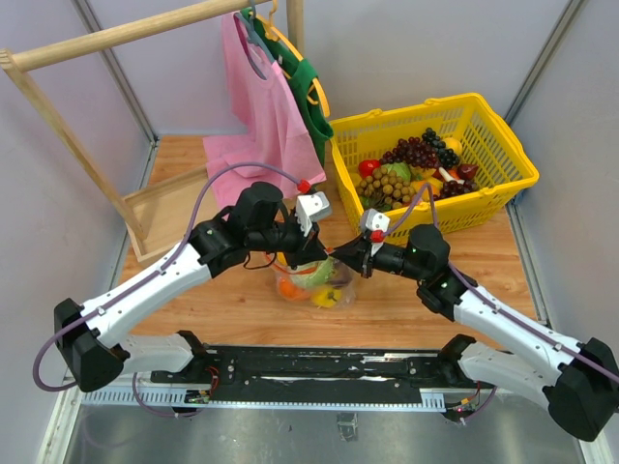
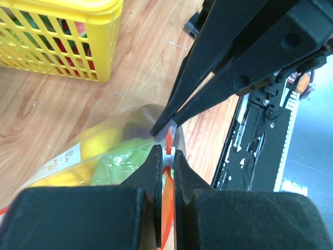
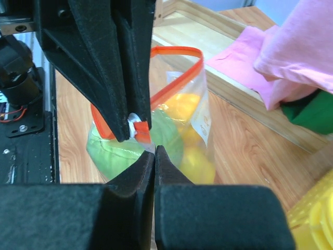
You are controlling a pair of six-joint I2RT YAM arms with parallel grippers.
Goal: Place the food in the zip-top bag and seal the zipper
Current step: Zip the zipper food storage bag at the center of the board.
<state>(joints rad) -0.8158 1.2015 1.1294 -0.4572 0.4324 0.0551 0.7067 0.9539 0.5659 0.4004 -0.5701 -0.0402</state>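
As L+R jaws pinch 1 zip-top bag (image 1: 317,286), 1 basket (image 1: 488,205) sits nr.

glossy plastic zip-top bag (image 3: 200,107); wood table (image 1: 237,302)

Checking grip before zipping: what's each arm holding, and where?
Left gripper: jaws shut on the zipper at its white slider. Right gripper: jaws shut on the bag, at its clear edge beside that slider.

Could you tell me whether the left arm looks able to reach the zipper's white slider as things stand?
Likely yes: the left gripper is closed on the slider, and the right gripper pinches the bag beside it.
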